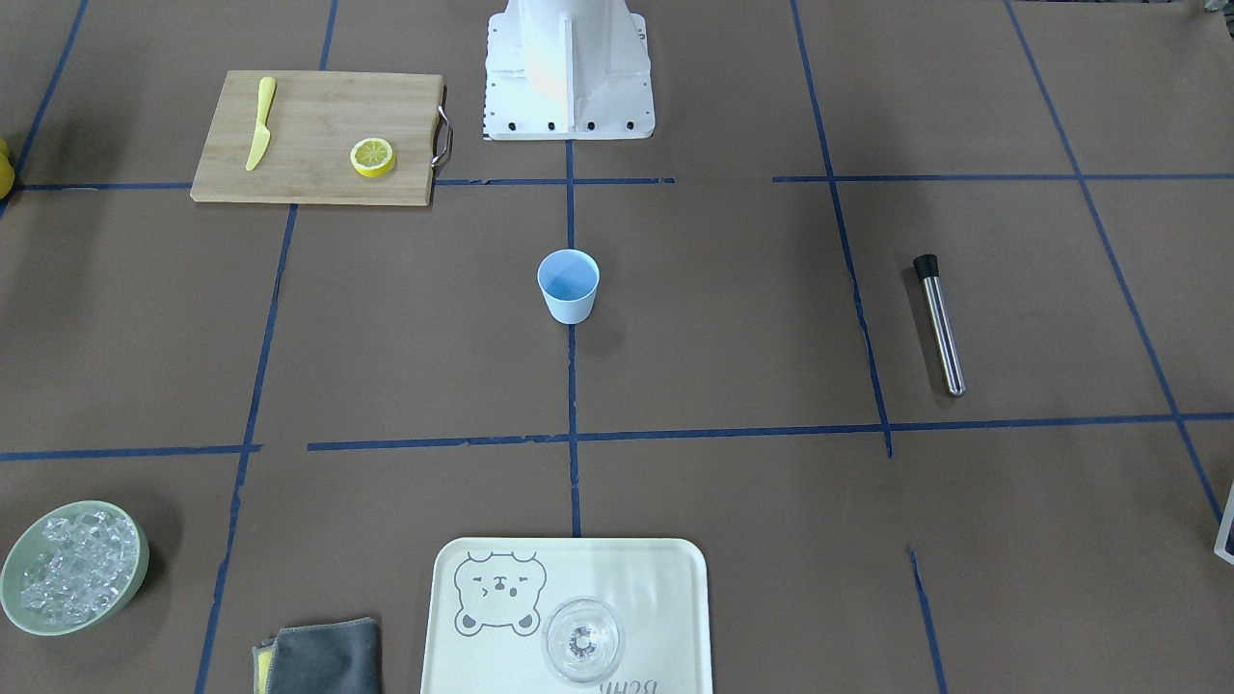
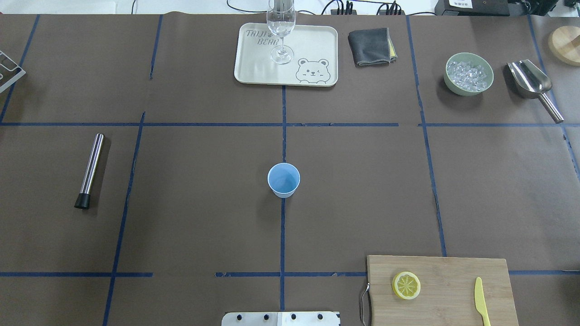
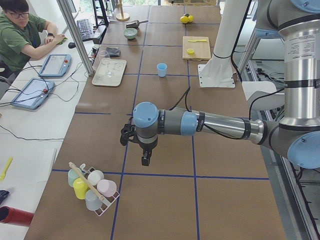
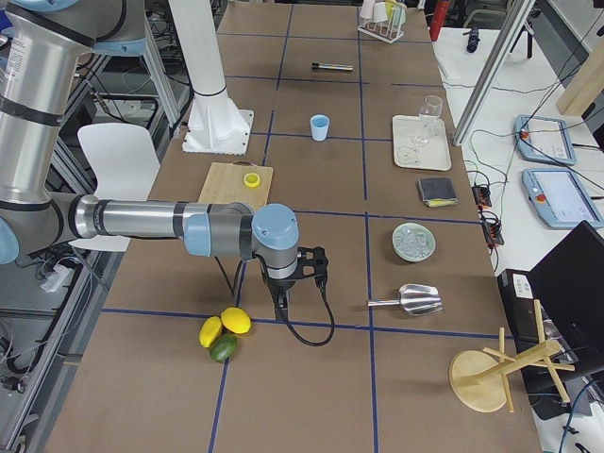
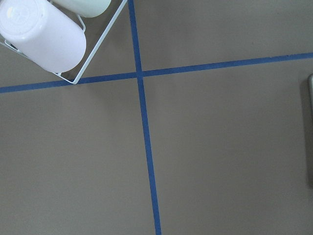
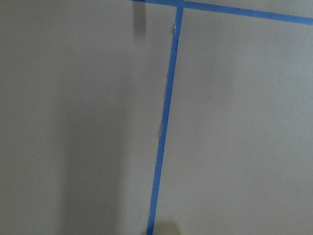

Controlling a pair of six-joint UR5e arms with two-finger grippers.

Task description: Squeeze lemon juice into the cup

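I see lemon [image 2: 406, 285] slice cut face up on cutting board [image 2: 448, 299], well apart from upright cup [image 2: 283, 180] at centre of table [image 2: 190, 217]. Left pincer [image 3: 145, 159] and right pincer [image 4: 280, 305] hang over opposite table ends; spread or pressed together, I cannot tell.

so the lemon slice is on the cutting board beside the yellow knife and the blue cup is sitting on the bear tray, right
Not quite. The cup is not on the tray; it stands on the bare table near the middle, as the overhead exterior view shows. The tray holds only the clear glass. The lemon does lie on the cutting board beside the yellow knife.
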